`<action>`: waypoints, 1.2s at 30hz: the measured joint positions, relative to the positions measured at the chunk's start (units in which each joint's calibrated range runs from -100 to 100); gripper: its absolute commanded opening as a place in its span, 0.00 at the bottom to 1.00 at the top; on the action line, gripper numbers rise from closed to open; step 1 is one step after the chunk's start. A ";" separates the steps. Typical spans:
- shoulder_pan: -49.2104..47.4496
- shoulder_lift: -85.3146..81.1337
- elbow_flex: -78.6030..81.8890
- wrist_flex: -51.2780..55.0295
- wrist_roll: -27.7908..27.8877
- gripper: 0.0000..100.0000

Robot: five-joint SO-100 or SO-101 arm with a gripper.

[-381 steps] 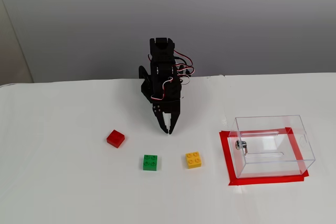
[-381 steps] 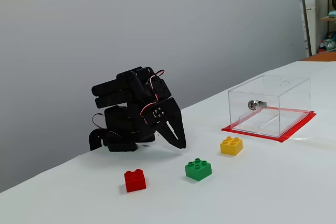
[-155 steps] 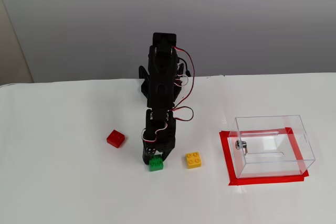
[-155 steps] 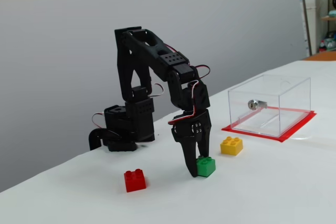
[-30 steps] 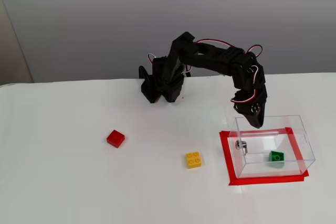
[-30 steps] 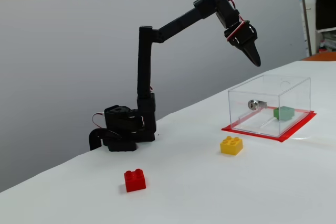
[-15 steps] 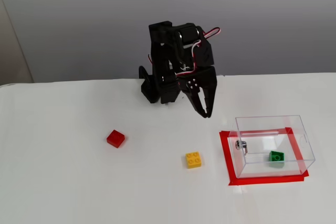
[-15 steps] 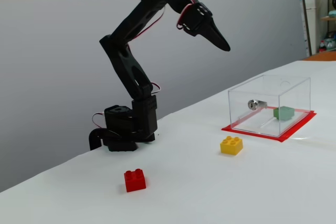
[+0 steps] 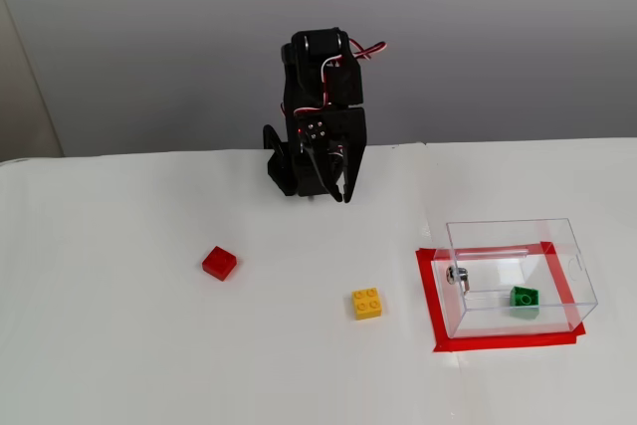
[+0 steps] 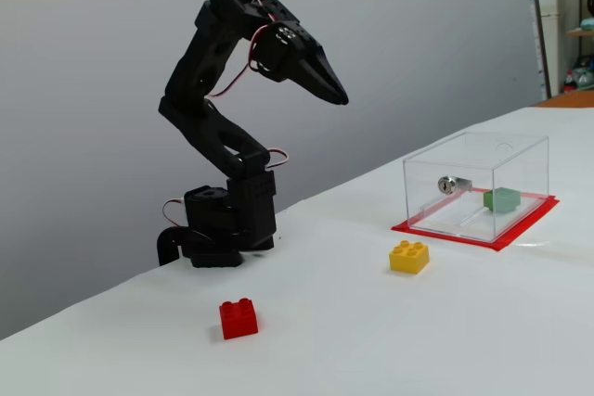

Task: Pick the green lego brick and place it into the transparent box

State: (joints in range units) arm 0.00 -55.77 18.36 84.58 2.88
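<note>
1 gripper (image 10: pixel 340 96) hangs high above the table (image 9: pixel 119 345), its jaws pressed together and holding nothing. Well apart from it, to its right in both fixed views, the green lego brick (image 9: pixel 524 299) lies inside the transparent box (image 9: pixel 557 236).

Green lego brick (image 10: pixel 502 198) hazy behind wall

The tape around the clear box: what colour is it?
Red tape, clearest in the fixed view from above.
</note>
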 measured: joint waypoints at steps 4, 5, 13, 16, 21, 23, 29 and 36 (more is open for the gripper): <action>-0.11 -6.85 7.59 0.00 0.00 0.02; 0.21 -8.71 9.53 0.00 0.00 0.02; 2.67 -24.02 28.86 -3.43 0.00 0.02; 4.38 -29.85 37.33 -6.77 0.00 0.02; 4.81 -37.89 48.98 -10.80 -0.05 0.02; 5.02 -40.68 52.43 -12.34 -0.05 0.02; 4.91 -43.30 60.81 -13.20 -0.15 0.02; 7.05 -43.47 72.02 -18.85 -0.24 0.02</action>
State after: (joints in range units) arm 7.05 -99.24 90.38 65.72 2.64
